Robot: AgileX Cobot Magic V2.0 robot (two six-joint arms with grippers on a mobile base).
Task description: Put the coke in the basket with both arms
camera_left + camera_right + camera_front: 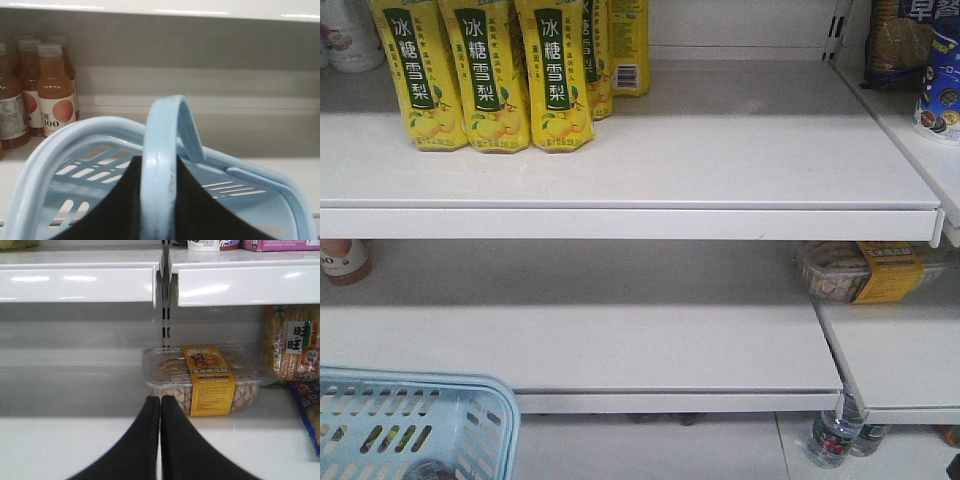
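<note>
The light blue slotted basket sits at the bottom left of the front view, below the lower shelf. In the left wrist view its swing handle stands upright between my black fingers, and my left gripper is shut on it. The basket rim curves beneath. My right gripper is shut with nothing in it, above a white shelf and pointing at a clear biscuit box. The coke is out of view. A dark rounded thing lies inside the basket; I cannot tell what it is.
Yellow pear-drink cartons stand at the upper shelf's back left. Amber drink bottles stand left of the basket. The biscuit box and snack packs fill the lower right shelf. Water bottles stand underneath.
</note>
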